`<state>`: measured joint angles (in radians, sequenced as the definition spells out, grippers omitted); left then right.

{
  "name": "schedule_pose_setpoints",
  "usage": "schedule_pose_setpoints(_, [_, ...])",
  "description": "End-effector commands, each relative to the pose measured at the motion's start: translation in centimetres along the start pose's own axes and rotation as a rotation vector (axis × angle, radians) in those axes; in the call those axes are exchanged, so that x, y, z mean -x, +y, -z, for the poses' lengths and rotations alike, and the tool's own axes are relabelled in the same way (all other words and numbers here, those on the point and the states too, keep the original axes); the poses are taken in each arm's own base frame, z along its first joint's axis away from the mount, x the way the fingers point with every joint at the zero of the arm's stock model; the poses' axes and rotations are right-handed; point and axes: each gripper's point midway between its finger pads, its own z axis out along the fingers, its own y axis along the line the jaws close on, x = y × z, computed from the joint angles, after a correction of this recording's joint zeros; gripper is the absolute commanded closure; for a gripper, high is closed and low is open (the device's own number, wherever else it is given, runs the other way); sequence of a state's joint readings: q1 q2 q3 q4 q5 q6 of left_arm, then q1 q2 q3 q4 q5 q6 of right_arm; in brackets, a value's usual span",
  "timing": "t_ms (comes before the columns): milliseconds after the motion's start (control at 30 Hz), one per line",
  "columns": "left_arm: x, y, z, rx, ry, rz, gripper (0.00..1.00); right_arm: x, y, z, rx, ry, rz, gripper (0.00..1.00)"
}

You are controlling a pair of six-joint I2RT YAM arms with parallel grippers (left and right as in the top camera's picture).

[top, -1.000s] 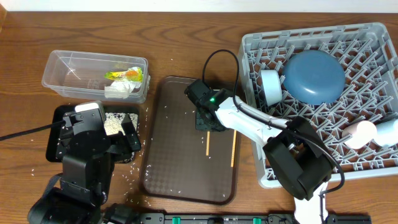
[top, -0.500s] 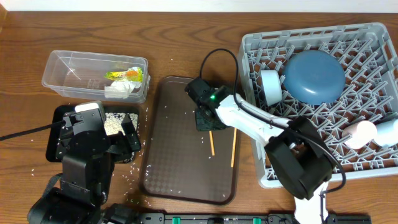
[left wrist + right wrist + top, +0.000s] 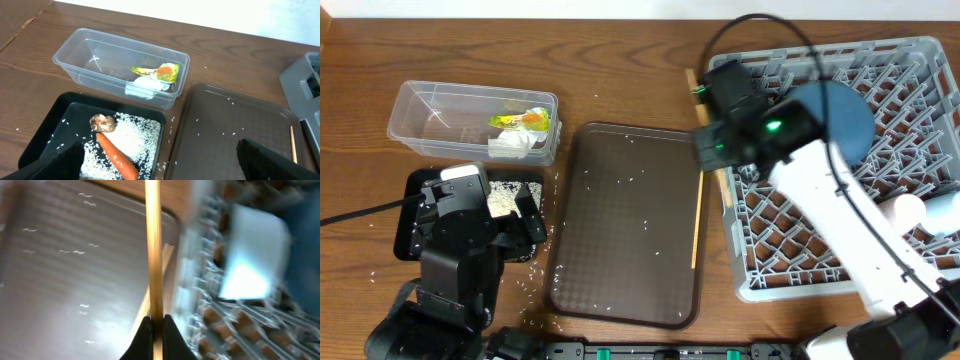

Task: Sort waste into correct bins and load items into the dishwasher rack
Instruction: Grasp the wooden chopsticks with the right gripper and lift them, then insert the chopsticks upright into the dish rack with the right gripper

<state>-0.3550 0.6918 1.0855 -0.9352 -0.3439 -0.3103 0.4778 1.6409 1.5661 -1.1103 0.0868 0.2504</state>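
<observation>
The right arm point(image 3: 840, 215) is a glossy white tubular link ending in a boxy black wrist housing point(image 3: 735, 100) with one small green light point(image 3: 773, 127) lit. A thin black cable point(image 3: 760, 22) loops off the housing. The right fingers point(image 3: 145, 335) are dark, narrow and tapered; the view is blurred. The left arm point(image 3: 460, 250) is matte black and blocky, with a pale grey rectangular plate point(image 3: 460, 176) on top and a second black cable point(image 3: 360, 212) at its side. The left fingers point(image 3: 55, 162) are black, broad and round-edged.

Overhead looks straight down on the whole tabletop point(image 3: 620, 60). Left wrist looks obliquely forward, right wrist very close and blurred; all 3 share the brown serving tray point(image 3: 620, 230).
</observation>
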Motion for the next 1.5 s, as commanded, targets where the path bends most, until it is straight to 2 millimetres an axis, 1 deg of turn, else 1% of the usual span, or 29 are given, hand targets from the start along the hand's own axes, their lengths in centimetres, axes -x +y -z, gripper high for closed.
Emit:
schedule_pose_setpoints(0, [0.4, 0.3, 0.2, 0.017, -0.014, -0.003, 0.02, -1.0, -2.9, -2.0, -0.037, 0.078, 0.016, 0.99])
schedule_pose_setpoints(67, [0.4, 0.3, 0.2, 0.017, -0.014, -0.003, 0.02, -1.6, -3.2, -3.1, -0.023, 0.106, 0.038, 0.99])
schedule_pose_setpoints(200, [0.4, 0.3, 0.2, 0.017, -0.014, -0.003, 0.02, -3.2, -4.1, -5.5, -0.077, 0.166, 0.063, 0.99])
schedule_pose_setpoints(267, [0.4, 0.3, 0.2, 0.017, -0.014, -0.003, 0.02, -3.8, -4.1, -6.5, -0.074, 0.189, 0.059, 0.99])
schedule_pose_setpoints(367, [0.4, 0.3, 0.2, 0.017, -0.014, -0.003, 0.02, -4.1, -4.0, -7.1, -0.076, 0.199, 0.037, 0.98])
schedule_pose_setpoints(467, [0.4, 0.3, 0.2, 0.017, -0.014, -0.003, 0.02, -3.6, -3.6, -6.7, -0.066, 0.175, -0.012, 0.75])
schedule_pose_setpoints(500, [0.4, 0.3, 0.2, 0.017, -0.014, -0.003, 0.02, -3.4, -3.2, -6.4, -0.049, 0.164, -0.014, 0.72])
schedule_pose_setpoints(600, [0.4, 0.3, 0.2, 0.017, -0.014, -0.003, 0.02, -2.8, -1.3, -5.4, 0.014, 0.124, -0.044, 0.71])
schedule_pose_setpoints(700, [0.4, 0.3, 0.2, 0.017, -0.014, -0.003, 0.02, -2.5, 0.4, -4.3, 0.036, 0.085, -0.072, 0.69])
schedule_pose_setpoints(800, [0.4, 0.3, 0.2, 0.017, -0.014, -0.003, 0.02, -2.6, 3.5, -3.9, 0.072, 0.057, -0.041, 0.69])
schedule_pose_setpoints(867, [0.4, 0.3, 0.2, 0.017, -0.014, -0.003, 0.02, -3.0, 5.1, -4.2, 0.070, 0.059, -0.041, 0.70])
schedule_pose_setpoints(900, [0.4, 0.3, 0.2, 0.017, -0.014, -0.003, 0.02, -3.4, 5.6, -4.6, 0.054, 0.065, -0.059, 0.71])
schedule_pose_setpoints(967, [0.4, 0.3, 0.2, 0.017, -0.014, -0.003, 0.02, -4.3, 6.0, -5.6, 0.001, 0.086, -0.119, 0.71])
schedule_pose_setpoints(1067, [0.4, 0.3, 0.2, 0.017, -0.014, -0.003, 0.02, -6.3, 5.9, -8.4, -0.065, 0.159, -0.204, 0.69])
schedule_pose_setpoints(1167, [0.4, 0.3, 0.2, 0.017, -0.014, -0.003, 0.02, -7.7, 5.6, -11.2, -0.105, 0.237, -0.219, 0.68])
schedule_pose_setpoints(1233, [0.4, 0.3, 0.2, 0.017, -0.014, -0.003, 0.02, -8.4, 5.6, -12.8, -0.099, 0.285, -0.228, 0.63])
schedule_pose_setpoints(1267, [0.4, 0.3, 0.2, 0.017, -0.014, -0.003, 0.02, -8.8, 5.7, -13.6, -0.091, 0.310, -0.233, 0.62])
schedule_pose_setpoints(1367, [0.4, 0.3, 0.2, 0.017, -0.014, -0.003, 0.02, -10.0, 5.6, -15.0, -0.072, 0.385, -0.259, 0.64])
schedule_pose_setpoints(1467, [0.4, 0.3, 0.2, 0.017, -0.014, -0.003, 0.02, -10.6, 4.9, -15.9, -0.087, 0.420, -0.273, 0.64])
